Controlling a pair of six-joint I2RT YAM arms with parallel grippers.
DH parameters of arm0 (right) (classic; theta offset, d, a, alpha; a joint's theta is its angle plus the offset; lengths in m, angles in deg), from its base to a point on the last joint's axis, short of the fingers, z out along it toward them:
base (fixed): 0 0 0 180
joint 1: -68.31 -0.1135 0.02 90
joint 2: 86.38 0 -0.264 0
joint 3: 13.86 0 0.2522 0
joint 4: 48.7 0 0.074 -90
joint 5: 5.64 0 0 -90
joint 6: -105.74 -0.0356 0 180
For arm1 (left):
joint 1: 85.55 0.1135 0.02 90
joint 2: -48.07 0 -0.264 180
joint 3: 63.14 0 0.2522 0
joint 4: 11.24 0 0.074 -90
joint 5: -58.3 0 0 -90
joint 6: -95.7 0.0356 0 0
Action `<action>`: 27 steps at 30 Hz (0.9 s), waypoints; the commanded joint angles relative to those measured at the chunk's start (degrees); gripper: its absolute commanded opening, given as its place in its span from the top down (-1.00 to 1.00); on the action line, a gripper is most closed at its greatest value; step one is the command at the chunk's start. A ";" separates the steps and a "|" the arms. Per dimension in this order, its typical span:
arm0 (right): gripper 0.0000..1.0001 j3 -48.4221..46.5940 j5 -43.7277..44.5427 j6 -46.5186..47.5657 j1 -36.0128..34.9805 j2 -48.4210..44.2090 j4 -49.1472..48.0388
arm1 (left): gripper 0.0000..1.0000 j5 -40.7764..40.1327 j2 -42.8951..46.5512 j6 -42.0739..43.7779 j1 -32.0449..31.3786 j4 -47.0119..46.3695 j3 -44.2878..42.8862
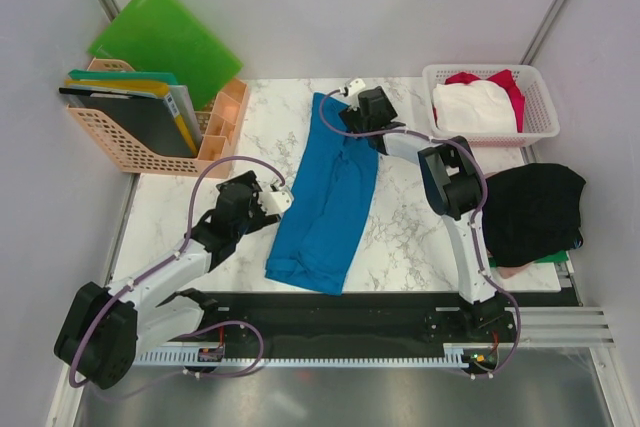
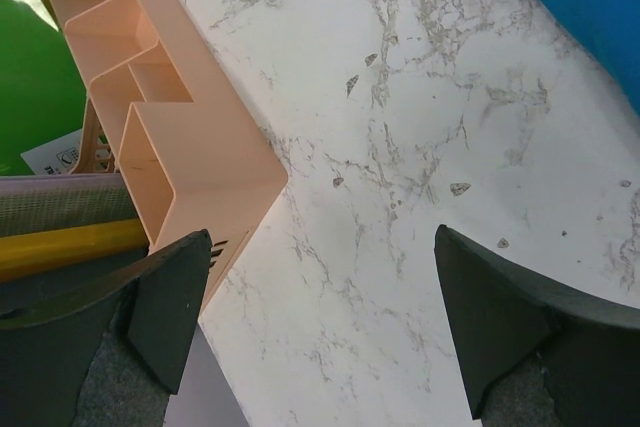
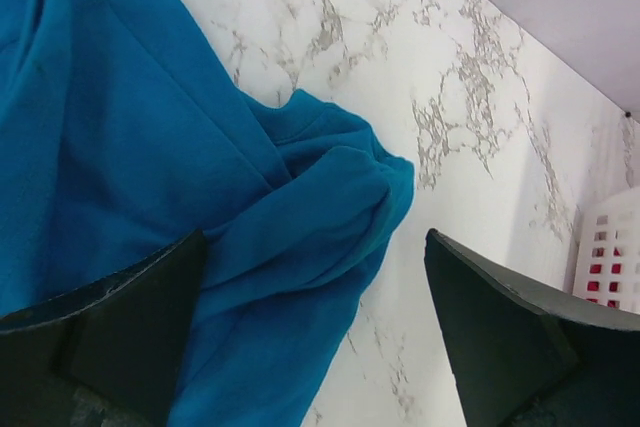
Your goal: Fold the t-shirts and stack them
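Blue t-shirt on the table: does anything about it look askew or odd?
Yes. The blue t-shirt lies slanted across the marble table, and its far corner is bunched into creases beside the open right gripper. The black t-shirt sits in a loose heap at the table's right edge.

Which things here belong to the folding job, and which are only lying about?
Job: blue t-shirt, black t-shirt, white t-shirt, red t-shirt.
Lying about: green folder, peach file rack, white basket.
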 commanded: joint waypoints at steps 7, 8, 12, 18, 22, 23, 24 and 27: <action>-0.96 0.68 1.86 1.20 -0.03 -6.20 -2.27 | -1.00 1.25 -1.18 -2.78 0.32 -0.53 -2.51; -0.96 -0.63 2.12 1.02 -0.03 -6.91 -2.45 | -1.00 1.25 -1.79 -2.78 0.32 -0.62 -2.60; -0.96 -4.59 3.00 1.11 -0.03 -9.46 -1.66 | -1.00 1.25 -2.59 -2.69 0.32 -0.71 -2.86; -0.66 -14.86 3.97 0.94 0.93 -4.05 12.71 | -1.00 0.90 -2.94 -2.61 0.32 -0.71 -2.78; -0.10 -31.45 1.70 -5.47 3.57 4.41 32.65 | -1.00 0.81 -2.94 -2.52 0.32 -0.62 -2.69; -0.07 -32.71 -2.76 -9.57 4.45 5.20 34.62 | -1.00 0.81 -2.94 -2.43 0.32 -0.62 -2.69; -0.11 -33.33 -6.19 -11.09 6.02 5.47 36.21 | -1.00 0.81 -3.12 -2.52 0.32 -0.53 -2.69; -0.71 -35.70 -18.49 -15.58 8.32 6.52 45.75 | -1.00 0.63 -3.47 -2.26 0.32 -0.53 -2.78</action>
